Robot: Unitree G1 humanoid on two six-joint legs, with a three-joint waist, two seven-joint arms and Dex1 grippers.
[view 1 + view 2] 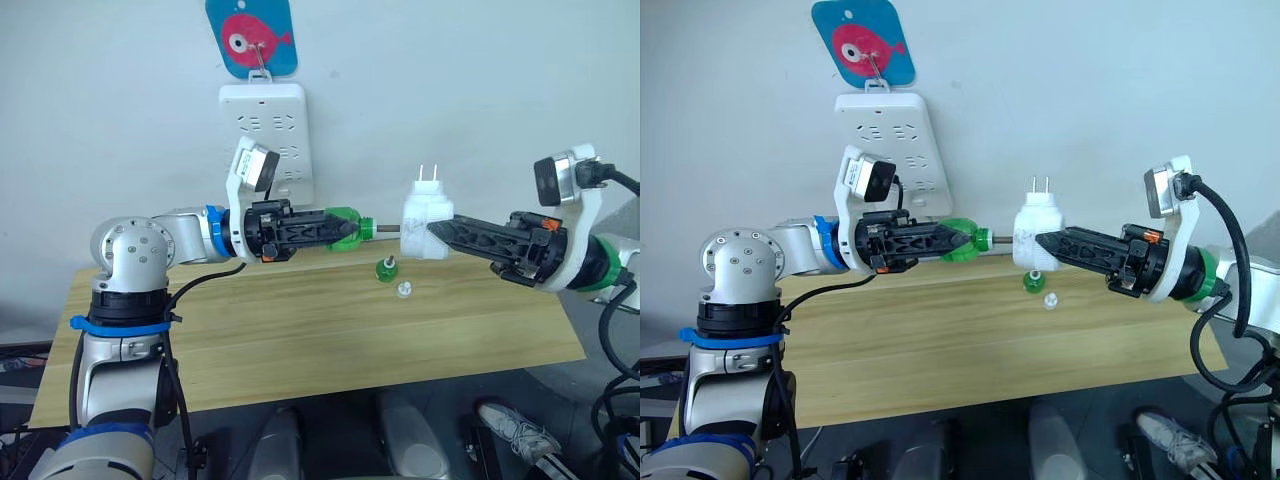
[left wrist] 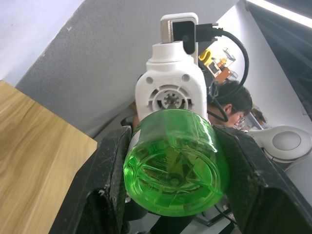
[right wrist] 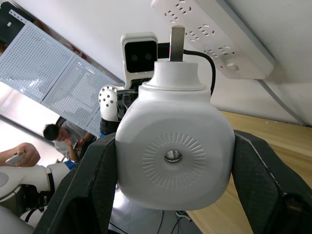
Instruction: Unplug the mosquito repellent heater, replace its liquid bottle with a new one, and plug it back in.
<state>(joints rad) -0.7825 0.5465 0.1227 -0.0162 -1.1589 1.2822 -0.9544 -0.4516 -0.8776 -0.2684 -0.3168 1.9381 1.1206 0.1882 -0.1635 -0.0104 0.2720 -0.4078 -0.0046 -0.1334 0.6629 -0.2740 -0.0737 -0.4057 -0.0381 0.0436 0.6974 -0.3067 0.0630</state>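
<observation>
My left gripper is shut on a green liquid bottle, held on its side above the table's far edge. The bottle's thin wick points at the left side of the mosquito repellent heater and reaches it. The white heater is unplugged, its two prongs pointing up, and my right gripper is shut on it. In the left wrist view the bottle's base sits between my fingers with the heater behind it. The right wrist view shows the heater's vent face.
A white power strip hangs on the wall behind my left arm, under a blue fish hook. A small green piece with a white top and a small clear cap lie on the wooden table. People sit in the background.
</observation>
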